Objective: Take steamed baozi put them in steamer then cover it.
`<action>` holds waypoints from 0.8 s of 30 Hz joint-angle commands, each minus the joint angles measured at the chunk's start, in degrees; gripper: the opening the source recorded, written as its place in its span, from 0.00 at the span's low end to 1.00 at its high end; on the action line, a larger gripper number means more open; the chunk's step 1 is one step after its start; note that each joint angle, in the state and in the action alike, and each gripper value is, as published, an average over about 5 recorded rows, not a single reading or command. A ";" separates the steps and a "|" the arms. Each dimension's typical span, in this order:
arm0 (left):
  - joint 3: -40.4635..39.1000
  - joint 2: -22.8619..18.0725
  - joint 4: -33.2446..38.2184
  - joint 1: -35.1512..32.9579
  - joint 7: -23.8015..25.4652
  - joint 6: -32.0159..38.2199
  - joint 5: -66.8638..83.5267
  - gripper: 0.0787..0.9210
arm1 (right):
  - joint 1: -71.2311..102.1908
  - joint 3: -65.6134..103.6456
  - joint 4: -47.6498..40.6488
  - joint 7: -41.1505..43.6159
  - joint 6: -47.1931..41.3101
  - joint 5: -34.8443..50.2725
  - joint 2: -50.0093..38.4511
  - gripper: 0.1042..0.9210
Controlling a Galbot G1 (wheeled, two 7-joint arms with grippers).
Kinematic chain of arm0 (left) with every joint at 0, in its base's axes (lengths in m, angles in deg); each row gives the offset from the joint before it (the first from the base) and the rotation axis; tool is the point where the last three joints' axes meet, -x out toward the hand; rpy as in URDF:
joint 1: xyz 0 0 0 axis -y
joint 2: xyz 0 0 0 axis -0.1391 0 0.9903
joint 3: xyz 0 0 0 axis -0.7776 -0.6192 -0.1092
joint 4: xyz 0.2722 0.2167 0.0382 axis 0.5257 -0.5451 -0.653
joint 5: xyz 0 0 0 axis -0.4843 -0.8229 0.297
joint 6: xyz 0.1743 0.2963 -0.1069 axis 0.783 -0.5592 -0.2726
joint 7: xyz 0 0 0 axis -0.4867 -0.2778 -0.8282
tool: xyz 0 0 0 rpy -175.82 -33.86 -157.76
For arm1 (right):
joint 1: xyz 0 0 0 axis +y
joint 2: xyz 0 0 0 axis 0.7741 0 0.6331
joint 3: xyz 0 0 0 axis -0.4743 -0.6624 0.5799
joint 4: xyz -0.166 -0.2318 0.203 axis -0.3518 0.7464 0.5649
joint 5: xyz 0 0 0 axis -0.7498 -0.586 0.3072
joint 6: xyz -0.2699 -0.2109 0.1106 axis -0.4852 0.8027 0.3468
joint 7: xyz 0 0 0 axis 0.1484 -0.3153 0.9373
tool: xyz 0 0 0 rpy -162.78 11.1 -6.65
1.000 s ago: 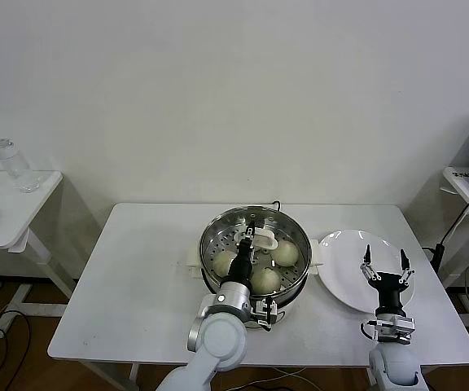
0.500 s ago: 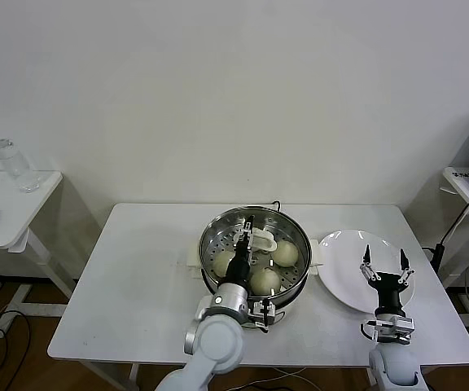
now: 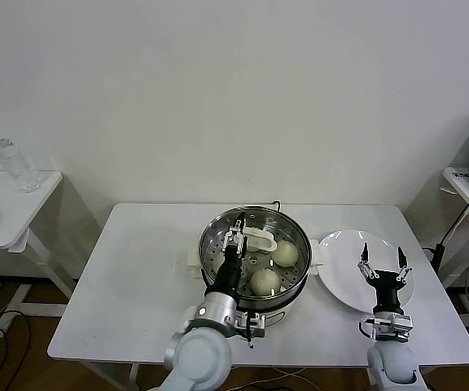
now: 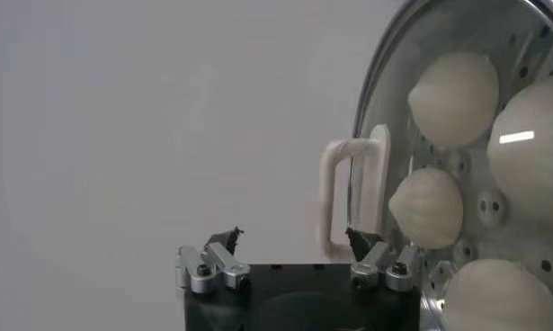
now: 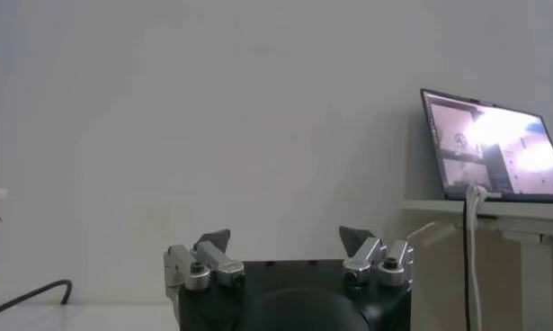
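Baozi (image 3: 265, 281) sit inside the steamer (image 3: 291, 226) at table centre, the cover (image 3: 256, 238) already on. Left gripper (image 3: 234, 237), at the left end of the lid's handle, is spread and released from the handle; best withdrawn straight, without nudging it. Right gripper (image 3: 380, 265) is spread, empty over the plate (image 3: 340, 244).

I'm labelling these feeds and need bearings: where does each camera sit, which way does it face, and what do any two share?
Head view: from the robot's head, looking down at the table, the steamer and the white plate; both arms show.
Left wrist view: behind the open left gripper, facing the cover, its handle and baozi.
Right wrist view: behind the open right gripper, facing the wall and a laptop.
Shared: head and left wrist views both show cover and baozi.
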 commanded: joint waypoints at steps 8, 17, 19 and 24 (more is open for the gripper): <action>23.30 4.23 13.82 -2.59 -16.02 5.72 50.09 0.88 | 1.76 -2.41 5.03 0.58 -6.09 7.14 -3.21 0.88; 42.46 2.36 -2.29 -10.19 -20.87 26.69 77.01 0.88 | 3.00 -3.62 6.18 2.05 -6.71 9.28 -3.86 0.88; 44.35 2.02 -5.29 -12.65 -18.00 32.86 82.16 0.88 | 3.44 -3.72 6.39 2.06 -6.92 9.59 -3.97 0.88; 47.18 0.36 -8.49 -17.04 -12.31 44.22 89.49 0.88 | 4.43 -3.84 7.05 1.88 -7.34 9.70 -4.24 0.88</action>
